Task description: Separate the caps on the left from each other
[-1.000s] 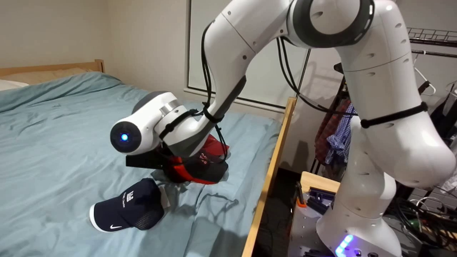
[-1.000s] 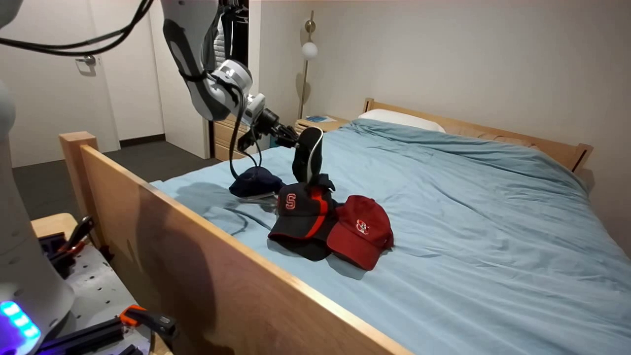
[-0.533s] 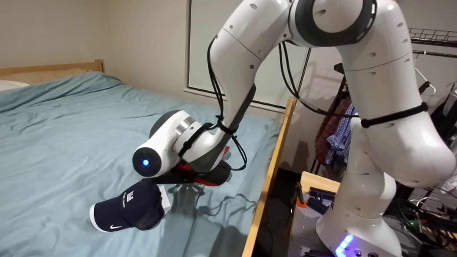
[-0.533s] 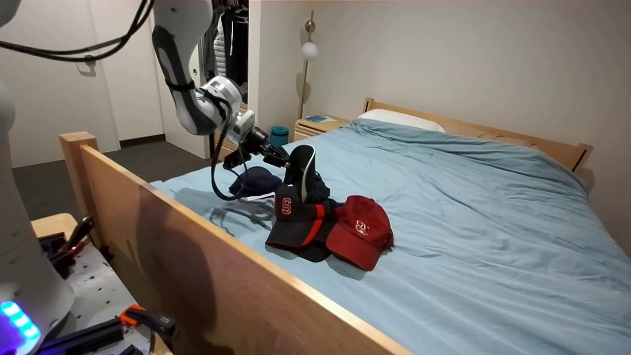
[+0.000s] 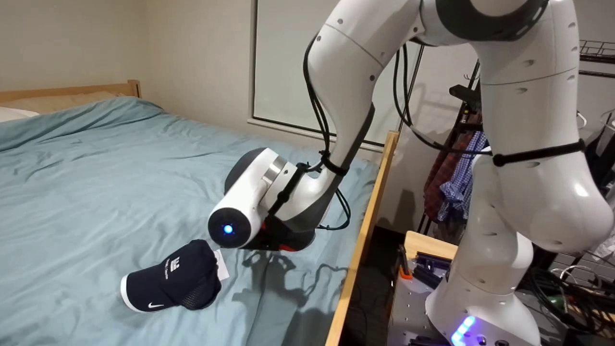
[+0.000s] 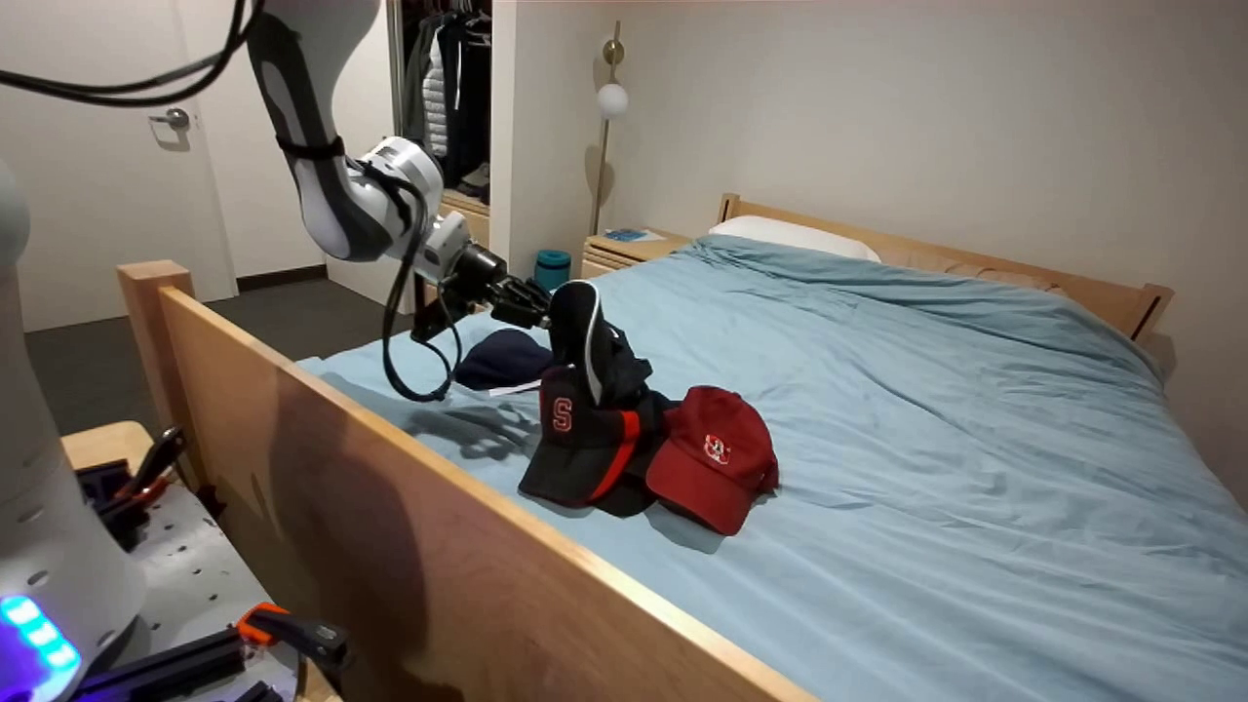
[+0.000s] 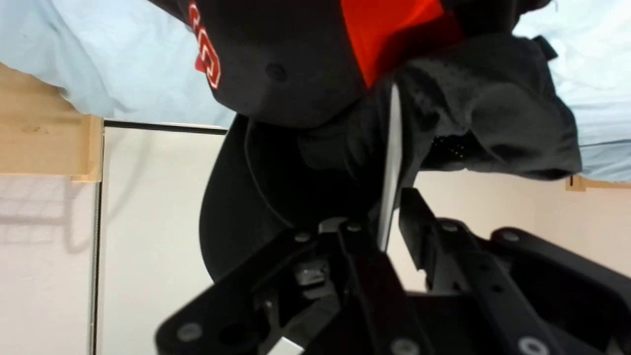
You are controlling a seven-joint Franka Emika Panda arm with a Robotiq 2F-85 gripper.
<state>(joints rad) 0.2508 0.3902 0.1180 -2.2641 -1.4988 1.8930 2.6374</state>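
In an exterior view, a black cap (image 6: 573,327) with white brim trim stands brim-up against the black-and-red "S" cap (image 6: 565,448). The red cap (image 6: 721,448) lies right beside these, its edge meeting the "S" cap. Apart from them is the navy cap (image 5: 178,278) with a small white logo. My gripper (image 7: 380,209) is at the raised brim, its jaws partly apart. The white edge (image 7: 393,148) runs down along one finger, while a gap shows between it and the opposite finger (image 7: 414,222). How far the brim reaches between the fingers is partly hidden.
A wooden bed rail (image 6: 439,487) runs along the bed's near edge. Cables (image 6: 395,331) loop below my wrist, close to the navy cap. A white tag (image 5: 222,265) sticks out beside that cap. Another dark brim (image 6: 629,497) shows under the "S" cap.
My arm has drawn back toward its base and come down, bringing the raised brim along. The "S" cap has shifted slightly the same way. The jaws have just parted a little.
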